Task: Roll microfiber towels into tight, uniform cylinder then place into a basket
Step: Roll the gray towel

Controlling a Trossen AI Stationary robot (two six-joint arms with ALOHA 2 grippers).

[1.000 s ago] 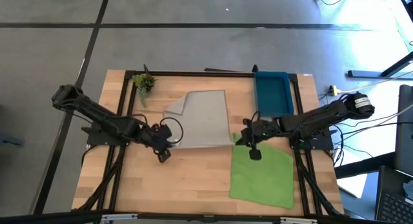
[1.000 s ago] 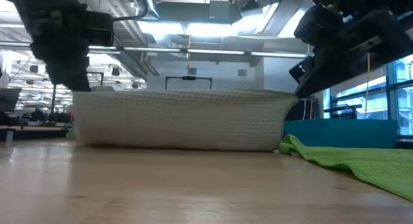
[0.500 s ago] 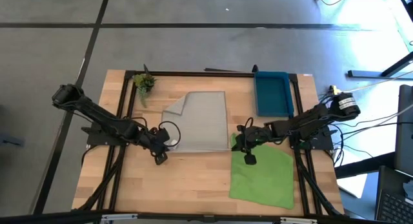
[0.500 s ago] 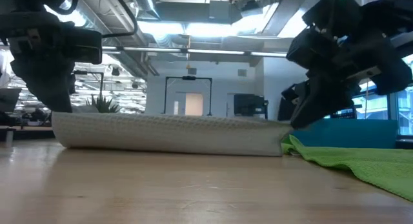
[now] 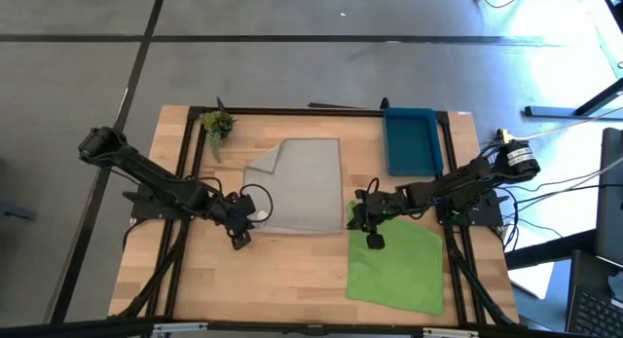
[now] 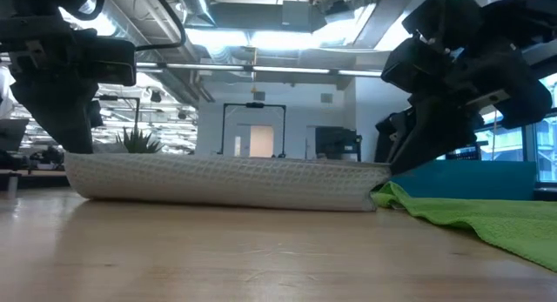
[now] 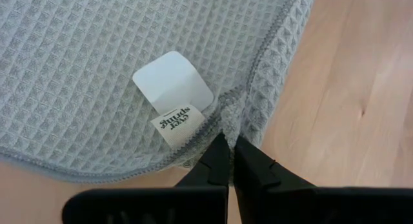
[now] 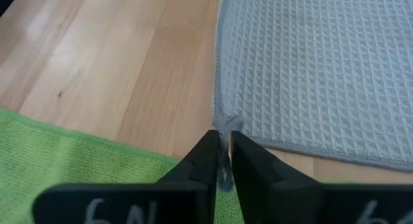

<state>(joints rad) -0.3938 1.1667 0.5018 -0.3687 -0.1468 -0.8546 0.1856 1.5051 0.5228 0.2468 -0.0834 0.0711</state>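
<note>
With both near corners of the grey towel [image 5: 302, 182] pinched, the risk was an uneven roll: if one corner slipped free, the cloth would skew or sag back flat on the worktop [image 5: 292, 270], and the right corner lay so close to the green towel [image 5: 394, 265] that the two cloths could snag together. The left gripper [image 7: 226, 150] was pressed together on the hem beside the white tag [image 7: 173, 95]. The right gripper [image 8: 222, 143] appeared to pinch the opposite corner between nearly closed fingers, though a thin gap showed and the hold may have been loosening. The grey towel lay mid-worktop, its far left corner folded over; the blue basket [image 5: 410, 140] waited at the far right.
</note>
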